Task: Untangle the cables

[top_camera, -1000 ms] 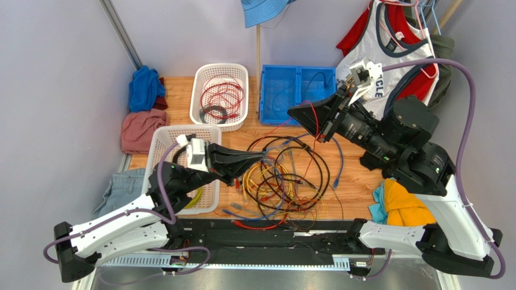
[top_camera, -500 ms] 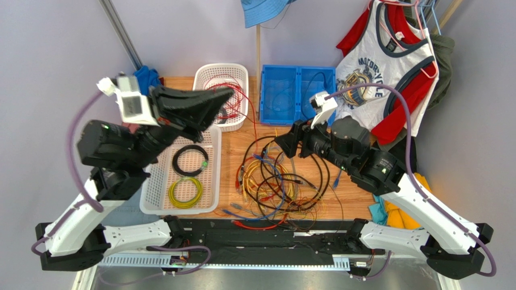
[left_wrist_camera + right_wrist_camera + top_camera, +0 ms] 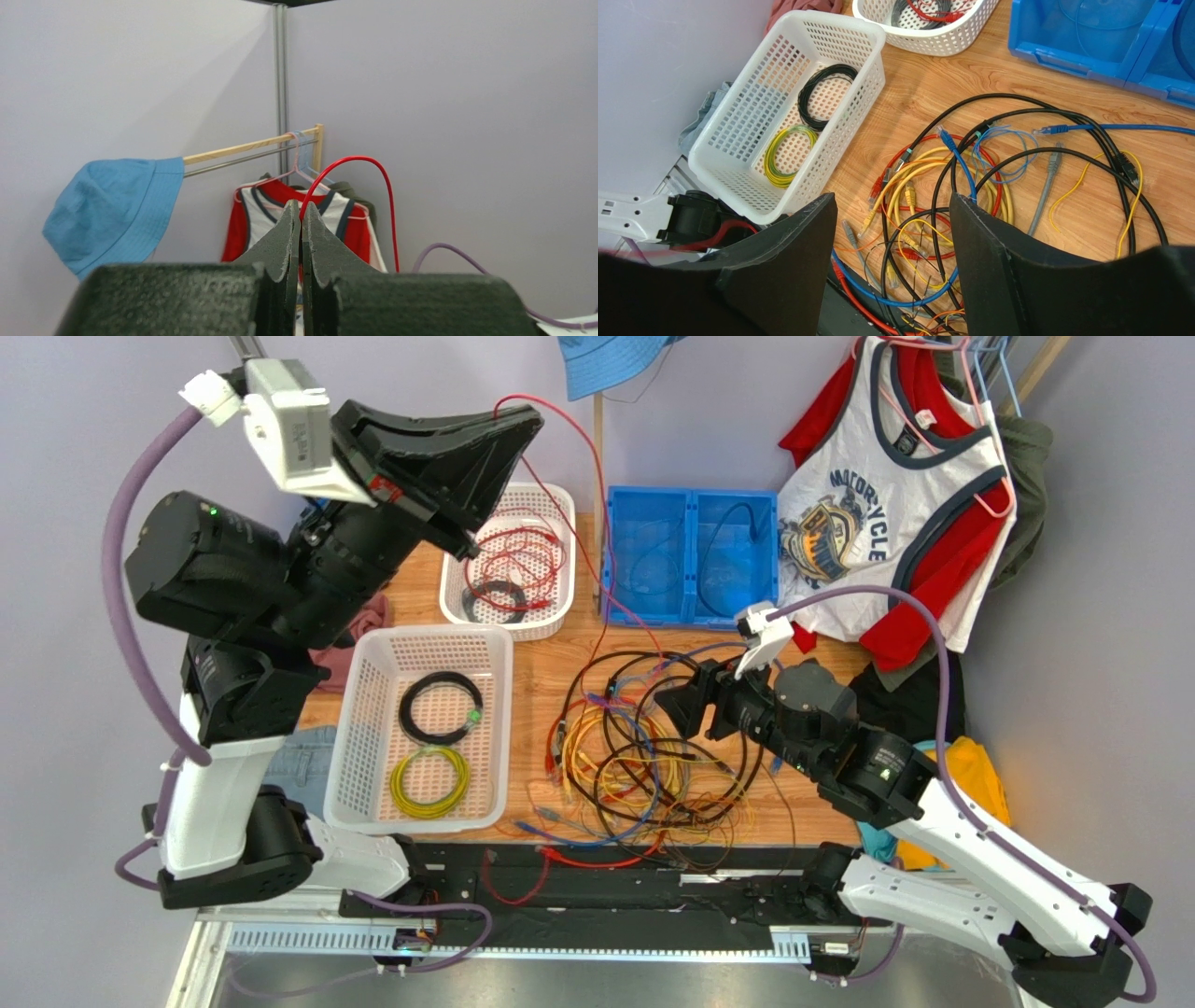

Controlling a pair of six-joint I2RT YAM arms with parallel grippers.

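Left gripper (image 3: 529, 422) (image 3: 300, 211): jaws together, clamped on a red cable (image 3: 601, 476) (image 3: 354, 158). It was raised high at about 11 o'clock of the top view, above the far white basket (image 3: 463, 546). In the left wrist view the red cable came out between the pads, arched up and over toward 3 o'clock, then dropped out of frame. From above, the same strand ran from the fingertips past the blue bin (image 3: 608, 546) and down toward the heap.

Right gripper (image 3: 673, 707) (image 3: 891, 210): jaws apart, nothing between them. It was over the far part of the cables (image 3: 645, 756) (image 3: 962, 175), pointing toward 9 o'clock. Whether a finger touched a strand could not be told.

The cables lay in a tangled heap on the wooden table (image 3: 547, 665) at mid-view: black loops outermost, with yellow, blue, red and orange strands crossing inside. One blue strand (image 3: 1116, 128) ran off toward 3 o'clock in the right wrist view.

At 9 o'clock of the heap, just beside it, stood the near white basket (image 3: 368, 756) (image 3: 864, 91), holding a black coil (image 3: 439, 709) (image 3: 826, 87) and a yellow coil (image 3: 425, 781) (image 3: 784, 157), apart from each other. The far white basket held red and black cable. The blue bin sat at 12 o'clock of the heap. A jersey (image 3: 856, 518) hung at 2 o'clock, and a blue hat (image 3: 112, 203) hung on the rail.
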